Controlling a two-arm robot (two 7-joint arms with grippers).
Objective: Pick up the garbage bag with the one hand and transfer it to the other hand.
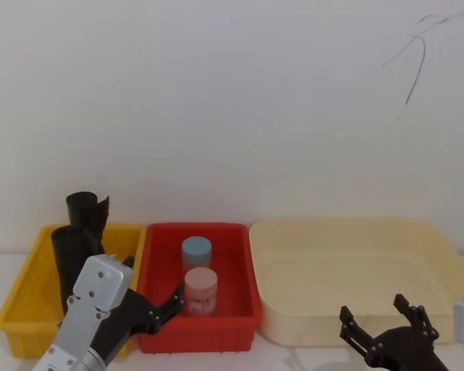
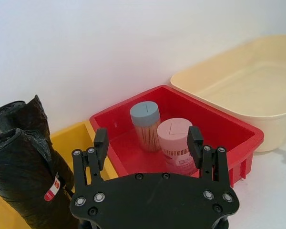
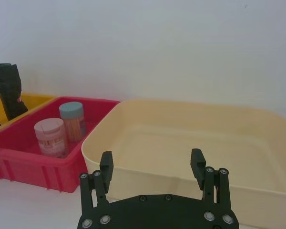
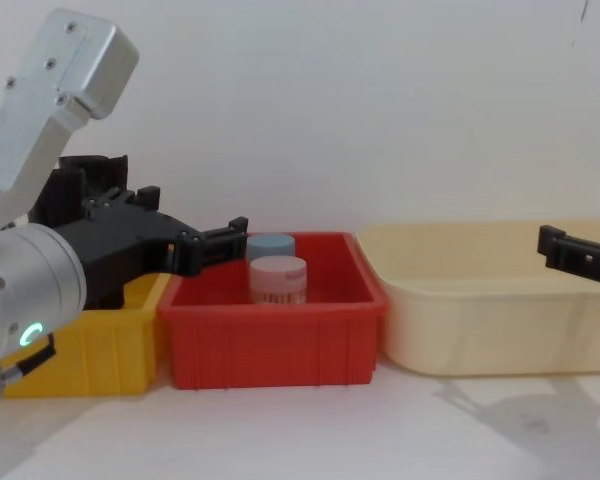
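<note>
White table (image 4: 280, 435), yellow bin (image 4: 110, 355), red bin (image 4: 270, 350), cream tub (image 4: 480, 335) abreast

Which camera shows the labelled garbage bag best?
Left wrist view: the garbage bag is close, label visible. Head view shows it partly behind the left arm; elsewhere it cannot be told from the unlabelled roll.

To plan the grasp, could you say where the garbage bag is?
Head view, left: the garbage bag stands in the yellow bin, beside the red bin.

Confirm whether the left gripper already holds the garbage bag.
No: the left gripper has open, empty jaws; the garbage bag stands in the yellow bin.
</note>
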